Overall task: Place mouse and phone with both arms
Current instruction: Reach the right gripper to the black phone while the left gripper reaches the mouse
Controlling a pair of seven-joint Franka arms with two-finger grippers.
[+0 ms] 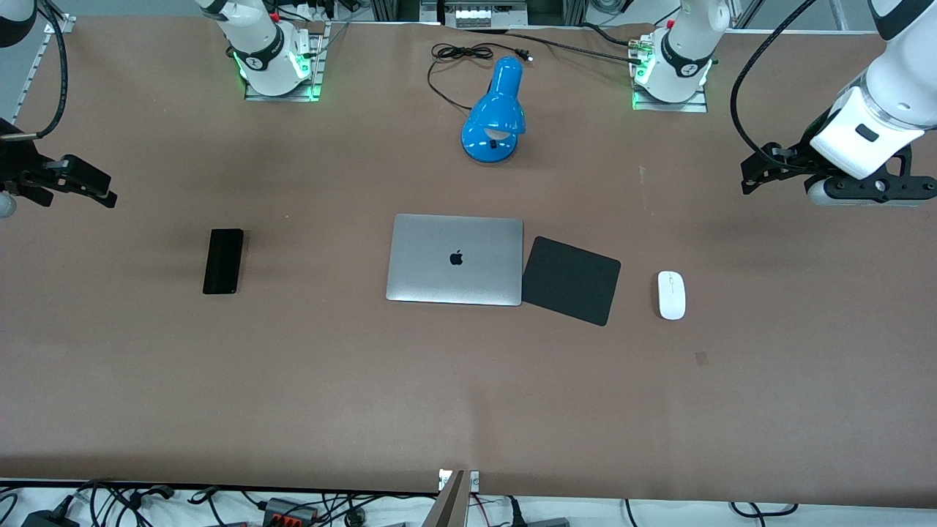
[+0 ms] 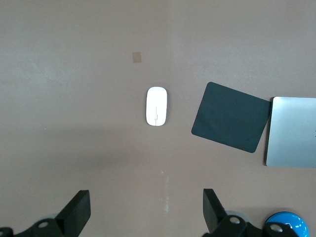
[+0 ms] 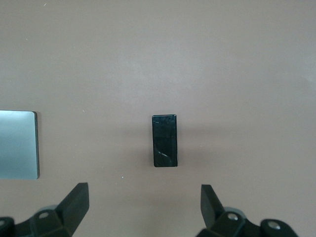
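The surface [image 1: 293, 395] is covered with a matte brown sheet, flat and plain. On it lies one mouse [image 1: 671, 295], a small white oval with a smooth glossy shell and a thin centre line; it rests toward the left arm's end of the surface, just beside one mouse pad [image 1: 571, 280], with a small gap between them. The mouse pad is a thin dull black square with rounded corners, turned a little askew, and one of its corners touches one laptop [image 1: 454, 259], closed, of brushed silver metal with a dark logo on the lid. One phone [image 1: 223, 260], a slim black glossy rectangle, lies flat toward the right arm's end, well apart from the laptop. One blue desk lamp [image 1: 495, 113] with a shiny rounded shade lies farther from the front camera than the laptop, its black cord [image 1: 457, 58] in loose loops near the bases. There are two white jointed arms. The left gripper [image 2: 146, 210] hangs in the air over the bare surface at the left arm's end, its wrist camera looking down at the mouse, and its black jaws are released and wide apart, grasping nothing. The right gripper [image 3: 144, 207] hangs over the bare surface at the right arm's end, looking down at the phone, its jaws also spread and empty
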